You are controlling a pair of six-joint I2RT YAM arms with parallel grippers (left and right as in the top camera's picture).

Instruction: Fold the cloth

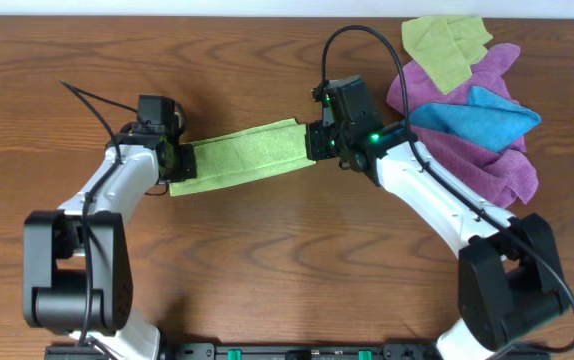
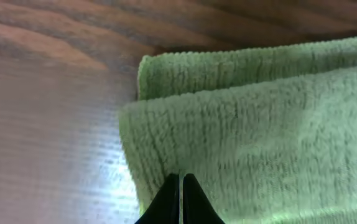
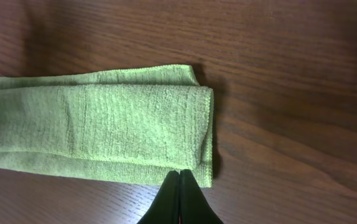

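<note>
Overhead view: your left hand (image 1: 172, 160) and your right hand (image 1: 313, 140) sit at opposite ends of the cloth (image 1: 242, 156). Each is closed tight, the left pinching its end's edge, the right hovering above the cloth. The left wrist view shows the two black fingertips (image 2: 173, 200) pressed together over the fuzzy lime-green pile. The right wrist view shows the same at the hem, close to a corner.

The cloth lies on the desk (image 1: 267, 270) as a long narrow strip, slanting slightly upward from left to right between the hands. It looks folded lengthwise already, with several layers showing. What seems left is bringing one short end over to the other, then smoothing.

The edges are not quite matched. In the right wrist view, a lower layer peeks out along the far long side and at the short end. In the left wrist view, one layer sits set back from the other.

For room, bare wood lies open on the near side of the strip, between the two arms. A heap of spare cloths, purple (image 1: 467, 160), blue (image 1: 482, 120) and olive-green (image 1: 442, 45), lies just beside your right hand, so moving that way looks tight.
</note>
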